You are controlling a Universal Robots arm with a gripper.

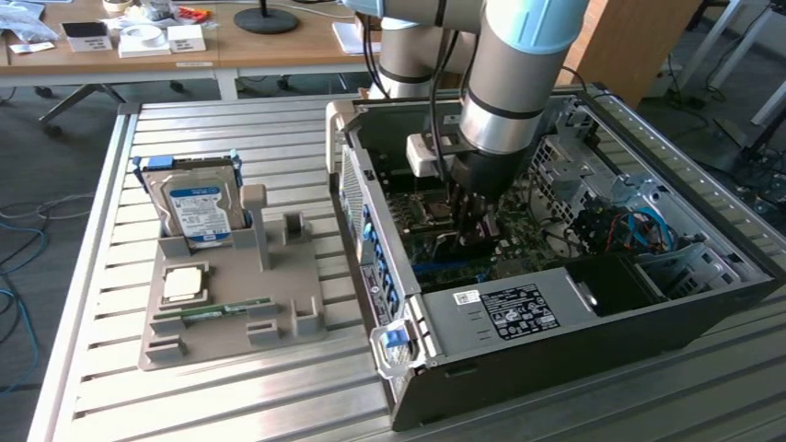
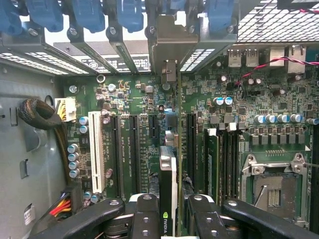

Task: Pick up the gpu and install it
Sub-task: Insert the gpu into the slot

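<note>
One arm [image 1: 516, 64], one gripper [image 2: 169, 211], one gpu [image 2: 168, 174]. One case [image 1: 590, 368], one motherboard [image 2: 149, 99], one white slot [image 2: 96, 149]. On the one worktop [image 1: 98, 387]: one tray [image 1: 283, 308], one hard drive [image 1: 201, 216], one RAM stick [image 1: 227, 311], one square chip [image 1: 184, 284].

hard drive [image 1: 199, 214] stands in grey holder [image 1: 228, 343], perhaps with ram stick [image 1: 228, 311].

Ribbed silvery metal table [image 1: 92, 276] in foreground. Beyond it stands a light wooden office table [image 1: 246, 53] carrying small white boxes [image 1: 166, 40] and a black round stand base [image 1: 267, 20]. Grey floor [image 1: 25, 170] with loose blue cables [image 1: 22, 219].
</note>
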